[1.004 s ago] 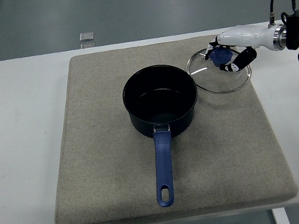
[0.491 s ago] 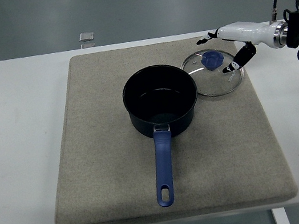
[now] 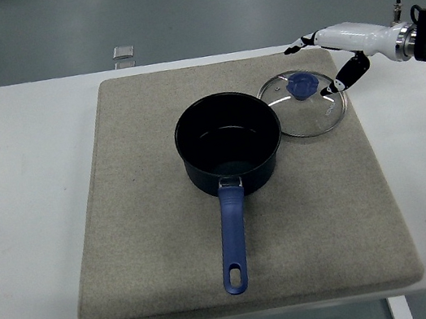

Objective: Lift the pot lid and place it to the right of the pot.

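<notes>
right of the pot, lid lies beside right hand.

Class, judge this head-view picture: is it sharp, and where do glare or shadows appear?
Head view: sharp throughout, evenly lit; faint glare on the glass lid and inside the pot; only soft shadows around the pot on the mat; the right hand is not blurred.

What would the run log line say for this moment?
lid: on mat, right of pot | right hand: open, above lid | left hand: not in view
</notes>
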You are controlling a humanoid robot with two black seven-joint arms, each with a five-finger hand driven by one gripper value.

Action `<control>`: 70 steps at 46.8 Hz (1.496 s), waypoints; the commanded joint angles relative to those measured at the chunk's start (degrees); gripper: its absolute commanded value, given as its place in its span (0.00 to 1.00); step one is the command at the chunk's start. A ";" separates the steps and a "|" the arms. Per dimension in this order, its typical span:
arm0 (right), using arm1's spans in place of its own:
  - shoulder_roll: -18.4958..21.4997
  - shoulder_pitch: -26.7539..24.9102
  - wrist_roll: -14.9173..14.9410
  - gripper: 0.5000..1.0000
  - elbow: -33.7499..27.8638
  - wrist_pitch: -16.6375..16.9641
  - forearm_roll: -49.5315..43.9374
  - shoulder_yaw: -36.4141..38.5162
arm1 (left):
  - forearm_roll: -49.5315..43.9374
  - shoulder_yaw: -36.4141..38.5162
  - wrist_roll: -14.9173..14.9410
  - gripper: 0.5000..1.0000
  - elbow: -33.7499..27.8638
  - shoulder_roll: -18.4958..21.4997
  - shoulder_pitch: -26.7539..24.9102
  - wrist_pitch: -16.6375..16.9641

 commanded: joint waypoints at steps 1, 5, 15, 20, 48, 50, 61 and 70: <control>-0.19 1.20 0.00 0.81 -0.09 -0.22 0.13 0.03 | 0.02 0.08 0.00 1.00 0.00 0.00 0.00 0.00; -0.72 2.25 0.00 0.81 -0.26 -0.40 0.13 0.03 | 0.02 0.08 0.00 1.00 0.00 0.00 0.00 0.00; -1.51 5.86 0.00 0.81 -0.26 -0.75 8.91 3.98 | -0.07 -0.01 0.00 1.00 0.00 0.00 0.00 0.00; -1.16 8.40 0.00 0.81 -0.35 -1.89 18.04 7.93 | 0.02 -0.01 0.00 1.00 0.00 0.00 0.00 0.00; -0.72 5.77 -13.03 0.81 -5.45 -4.79 53.48 10.75 | 0.02 -0.01 0.00 1.00 0.00 0.00 0.00 0.00; -0.72 5.42 -13.11 0.81 -5.45 -4.97 55.23 10.75 | 0.02 -0.01 0.00 1.00 0.00 0.00 0.00 0.00; -0.02 3.58 -24.79 0.81 -5.27 -6.11 72.89 12.68 | 0.02 -0.01 0.00 1.00 0.00 0.00 -0.09 0.00; 0.86 1.64 -28.93 0.81 -4.57 -8.75 80.73 14.18 | 0.02 -0.01 0.00 1.00 0.00 0.00 0.00 0.00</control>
